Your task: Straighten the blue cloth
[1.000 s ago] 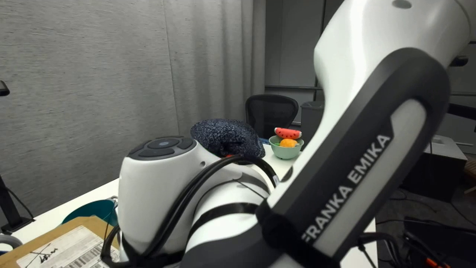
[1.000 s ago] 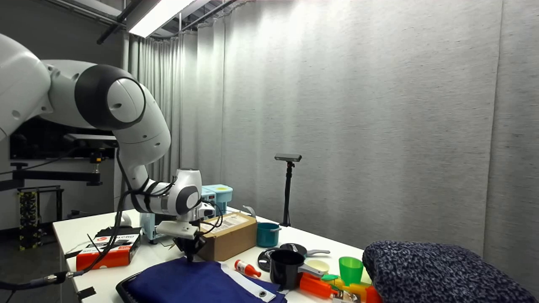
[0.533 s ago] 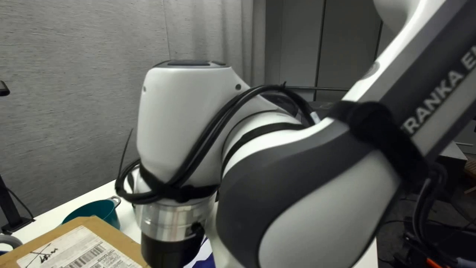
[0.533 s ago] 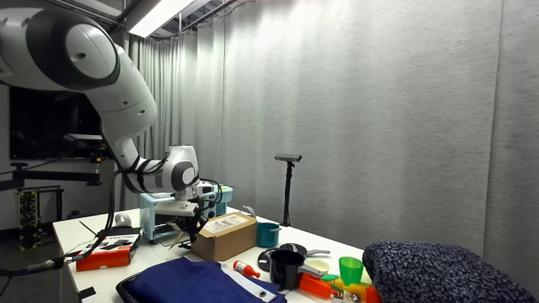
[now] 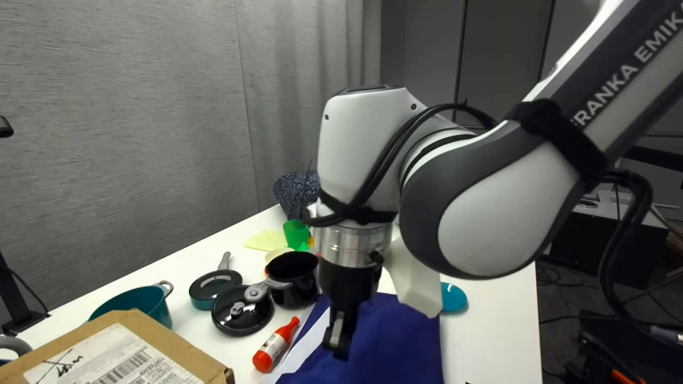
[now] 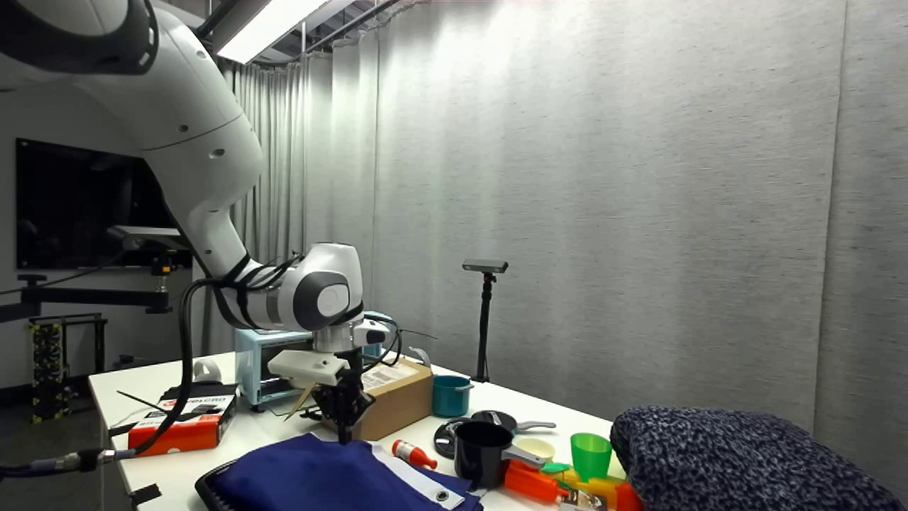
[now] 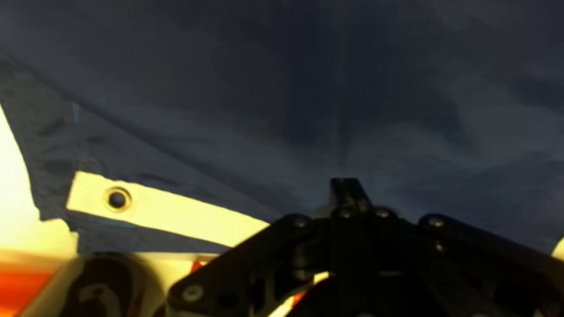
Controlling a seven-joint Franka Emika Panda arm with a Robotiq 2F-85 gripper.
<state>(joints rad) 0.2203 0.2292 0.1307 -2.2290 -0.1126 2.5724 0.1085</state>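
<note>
The royal-blue cloth (image 5: 397, 341) lies bunched on the table with a white edge strip (image 5: 308, 344). It also shows in an exterior view (image 6: 312, 472), draped over a dark tray, and fills most of the wrist view (image 7: 246, 79). The strip's metal eyelet (image 7: 117, 199) shows at lower left there. My gripper (image 5: 337, 346) points down at the cloth beside the strip; in an exterior view its tips (image 6: 345, 434) are at the cloth's far edge. I cannot tell whether they touch it. In the wrist view the fingertips (image 7: 348, 187) are together with nothing visible between them.
A cardboard box (image 6: 397, 401), a red bottle (image 6: 415, 453), a black pot (image 6: 482, 451), lids and a green cup (image 6: 591, 454) stand beside the cloth. A dark fuzzy mound (image 6: 738, 461) is farther along. A teal pot (image 5: 133, 304) stands behind the box.
My gripper has lifted off the cloth's edge and come over the cloth near the white strip. The cloth looks unchanged.
</note>
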